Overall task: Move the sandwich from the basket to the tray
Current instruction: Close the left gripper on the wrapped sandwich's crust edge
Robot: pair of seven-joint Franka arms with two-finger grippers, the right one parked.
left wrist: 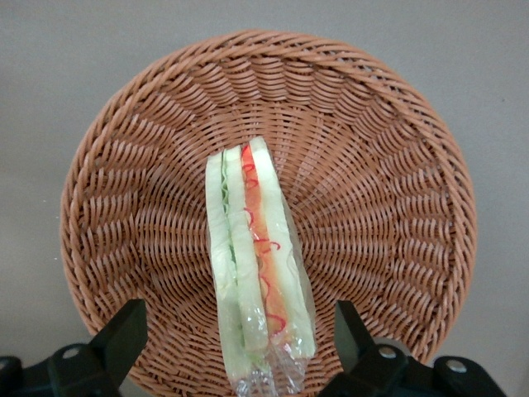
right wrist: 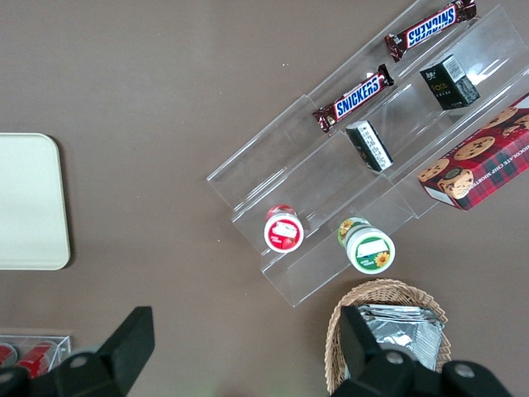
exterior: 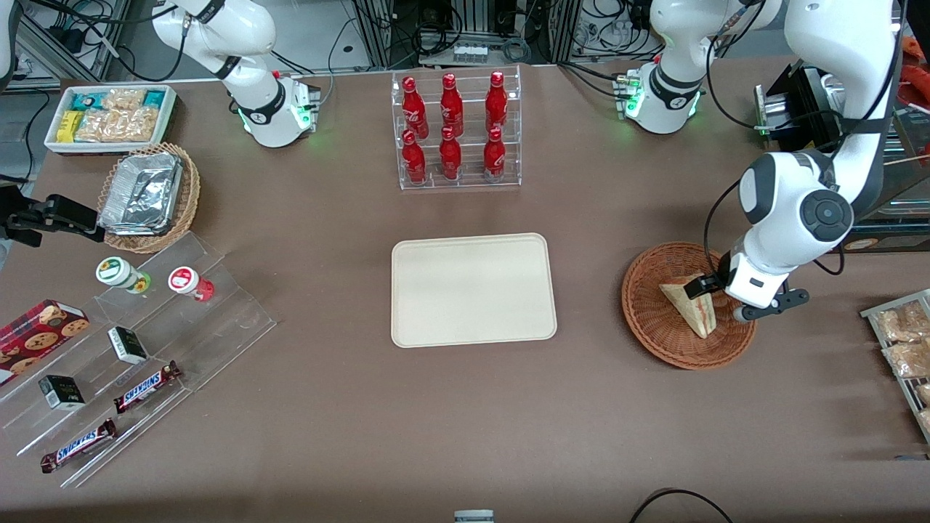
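The sandwich, a wrapped pale wedge with a red-orange and green stripe, lies in the reddish-brown wicker basket toward the working arm's end of the table. In the left wrist view the sandwich lies between the two black fingers, which stand wide apart on either side of it without touching it, above the basket. My left gripper is open and hovers low over the sandwich. The cream-beige tray lies in the middle of the table and also shows in the right wrist view.
A clear rack of red bottles stands farther from the front camera than the tray. A light wicker basket with a foil container, a white snack bin and clear steps with snacks lie toward the parked arm's end. Bagged snacks lie beside the basket.
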